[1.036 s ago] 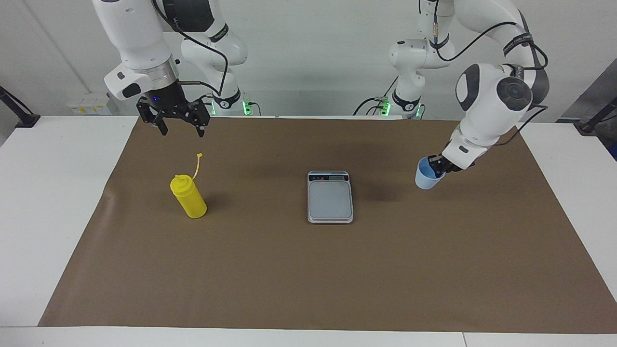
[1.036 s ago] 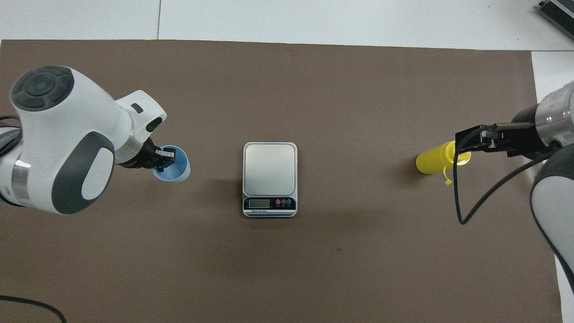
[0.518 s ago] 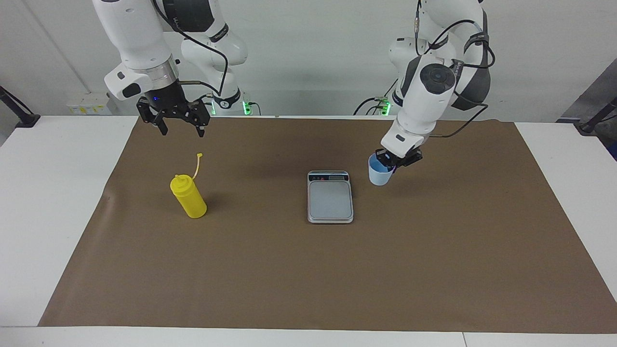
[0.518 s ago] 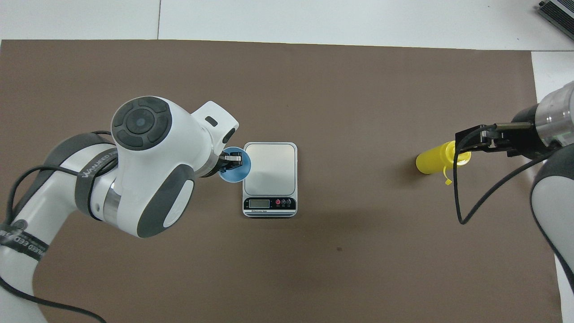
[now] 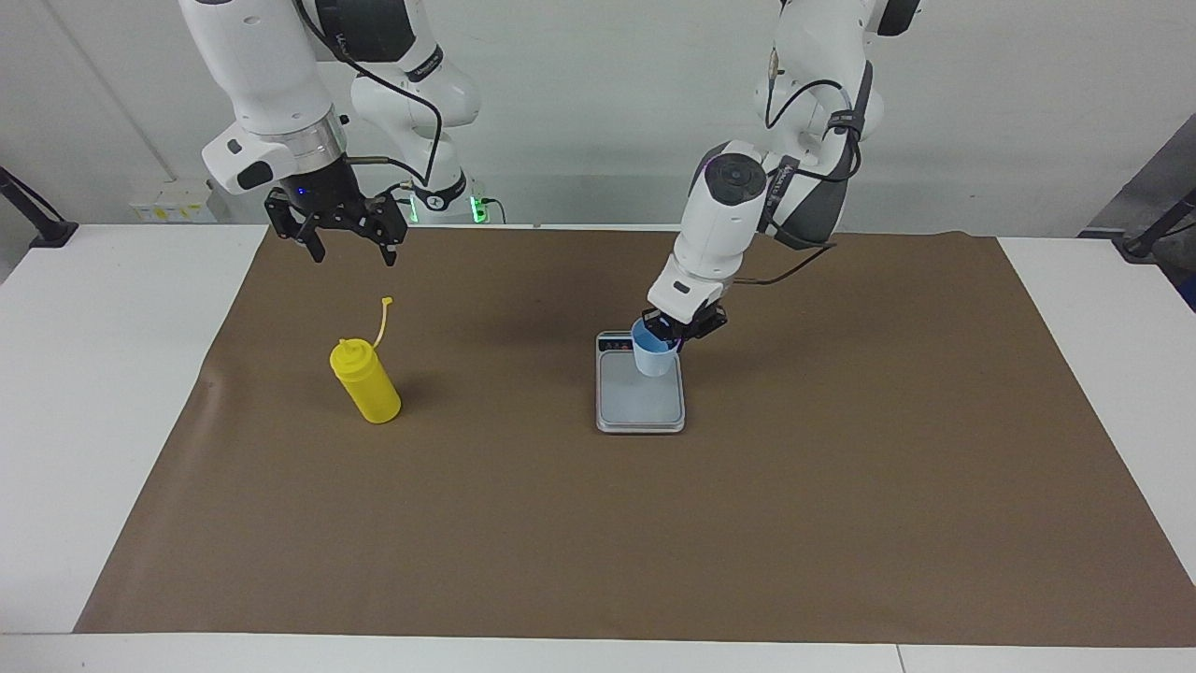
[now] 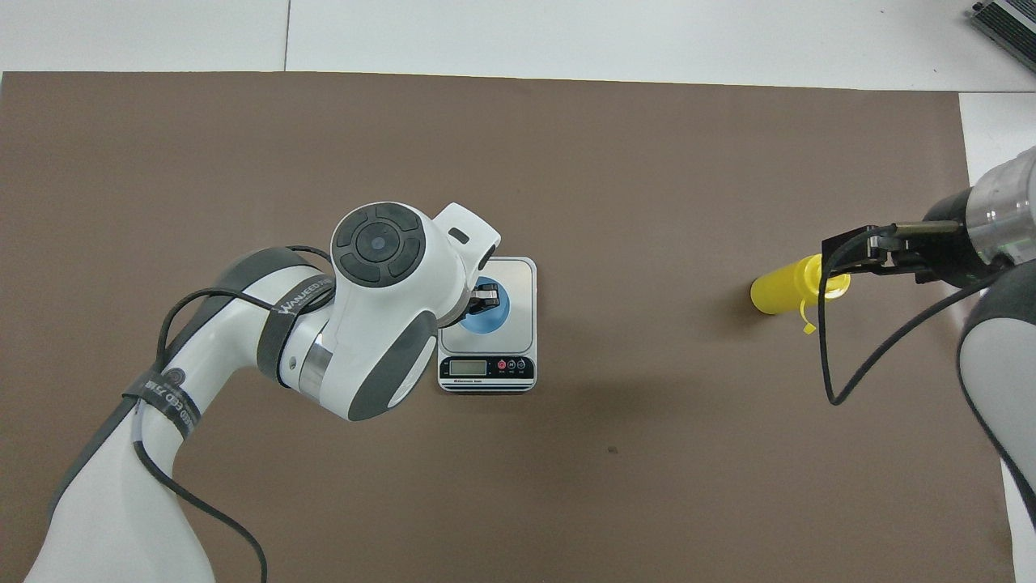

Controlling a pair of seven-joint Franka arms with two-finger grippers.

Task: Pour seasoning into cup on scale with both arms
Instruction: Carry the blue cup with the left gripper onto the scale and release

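Observation:
My left gripper (image 5: 669, 337) is shut on the rim of the light-blue cup (image 5: 652, 356) and holds it upright over the silver-grey scale (image 5: 641, 408), low over the part of the plate next to the display. I cannot tell whether the cup touches the plate. In the overhead view the cup (image 6: 484, 317) sits over the scale (image 6: 515, 280) under the left gripper (image 6: 485, 301). The yellow seasoning bottle (image 5: 366, 383) stands toward the right arm's end, cap strap up. My right gripper (image 5: 353, 250) is open and waits in the air over the bottle (image 6: 775, 294).
A brown paper mat (image 5: 654, 542) covers most of the white table (image 5: 93, 393). The left arm's big elbow (image 6: 376, 308) hides the mat beside the scale in the overhead view. A cable (image 6: 825, 356) hangs from the right arm.
My left arm has swung the cup from the left arm's end of the mat to over the scale. The right arm and the bottle have not moved.

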